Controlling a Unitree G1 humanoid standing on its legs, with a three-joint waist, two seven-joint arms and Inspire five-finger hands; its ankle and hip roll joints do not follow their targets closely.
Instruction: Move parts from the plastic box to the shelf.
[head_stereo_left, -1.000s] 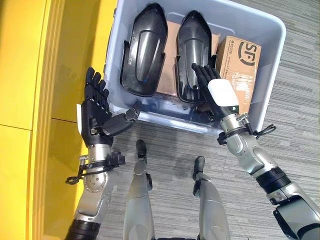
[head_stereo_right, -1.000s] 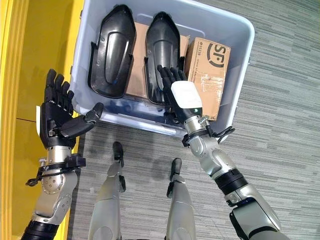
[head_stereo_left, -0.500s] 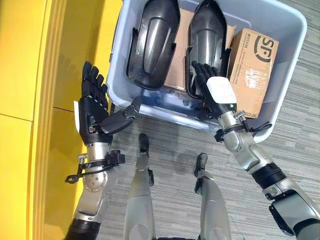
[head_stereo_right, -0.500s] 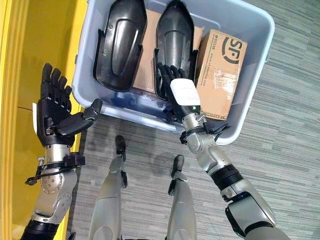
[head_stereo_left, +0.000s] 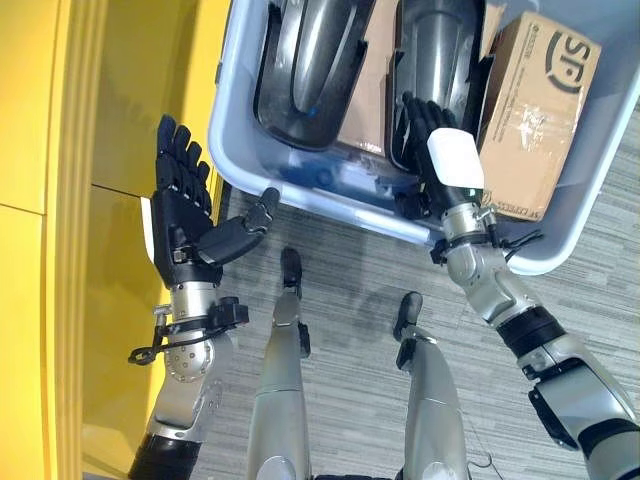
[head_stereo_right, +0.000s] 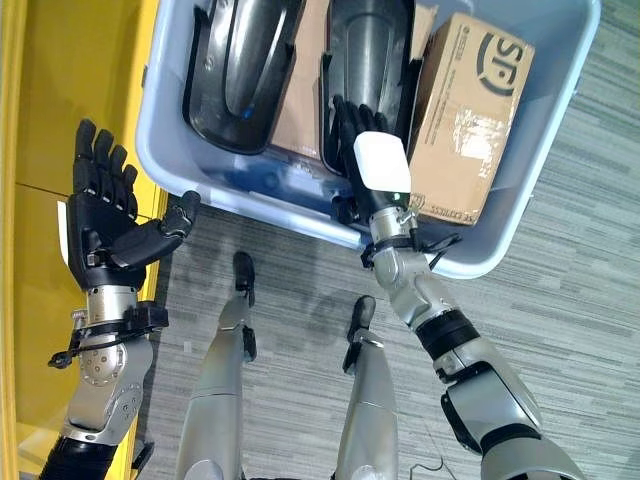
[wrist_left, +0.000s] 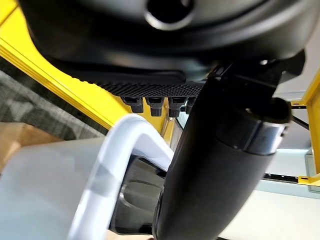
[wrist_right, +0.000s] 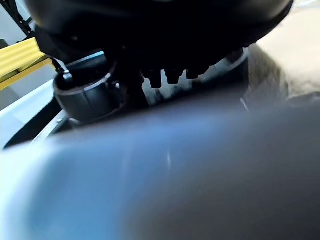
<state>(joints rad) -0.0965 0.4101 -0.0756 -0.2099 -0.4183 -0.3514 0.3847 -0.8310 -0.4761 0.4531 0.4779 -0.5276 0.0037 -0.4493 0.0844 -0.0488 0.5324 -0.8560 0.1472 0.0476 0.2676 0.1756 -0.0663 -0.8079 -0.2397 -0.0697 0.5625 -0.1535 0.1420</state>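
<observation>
Pick step, nothing lifted yet. Right hand (head_stereo_left: 432, 140) reaches over the plastic box (head_stereo_left: 560, 240) wall onto the right black part (head_stereo_left: 436, 50); whether its fingers grip is unclear. Left hand (head_stereo_left: 185, 225) is spread wide, empty, just outside the box's near corner. Second part (head_stereo_left: 310, 60) lies beyond that hand, cardboard carton (head_stereo_left: 535, 110) past the right. Next probably needs a secure grip before lifting. Parts' far ends are cut off.

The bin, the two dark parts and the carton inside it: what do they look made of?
Bin: pale blue, slightly translucent plastic, smooth rounded rim. Parts: likely moulded black plastic, semi-gloss, with soft highlights. Carton: brown corrugated cardboard, matte, taped and printed.
</observation>
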